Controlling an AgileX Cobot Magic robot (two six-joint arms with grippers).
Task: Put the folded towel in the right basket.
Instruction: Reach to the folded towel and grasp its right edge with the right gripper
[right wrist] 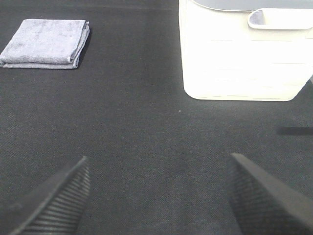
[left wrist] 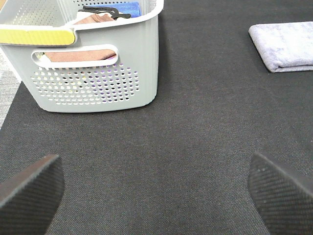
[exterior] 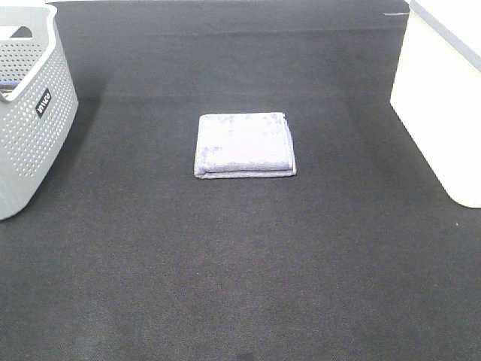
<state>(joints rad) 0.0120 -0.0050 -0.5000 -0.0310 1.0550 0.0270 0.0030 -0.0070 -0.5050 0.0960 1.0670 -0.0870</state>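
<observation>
A folded lavender towel [exterior: 244, 144] lies flat on the dark mat in the middle of the exterior high view. It also shows in the left wrist view [left wrist: 284, 45] and in the right wrist view [right wrist: 45, 43]. The right basket [exterior: 443, 98] is white and stands at the right edge; its wall and handle show in the right wrist view [right wrist: 244, 58]. Neither arm shows in the exterior high view. My left gripper [left wrist: 156, 188] is open and empty, high over the mat. My right gripper [right wrist: 159, 196] is open and empty, short of the white basket.
A grey perforated basket [exterior: 30, 105] stands at the far left; in the left wrist view [left wrist: 93, 63] it holds brown and blue cloths. The dark mat [exterior: 240, 263] covers the whole work surface.
</observation>
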